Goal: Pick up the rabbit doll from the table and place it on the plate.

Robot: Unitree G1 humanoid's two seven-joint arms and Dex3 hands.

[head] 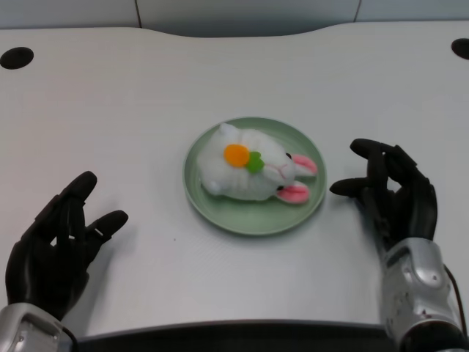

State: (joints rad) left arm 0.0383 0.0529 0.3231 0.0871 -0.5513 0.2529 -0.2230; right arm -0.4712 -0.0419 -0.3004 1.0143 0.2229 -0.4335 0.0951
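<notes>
Rabbit doll (253,173) lies on its back on the green plate (220,209), head w/ pink ears toward the pic's right, orange-and-green carrot patch on top of its white body. Plate sits mid-table on the white table (146,95), nothing between it & either hand. Left hand (58,242) hovers at the lower left, well apart from the plate, released, fingers spread, holding nothing. Right hand (388,191) sits near the plate's right rim, not touching. Two dark round holes (16,57) at the table's far corners, L & R
</notes>
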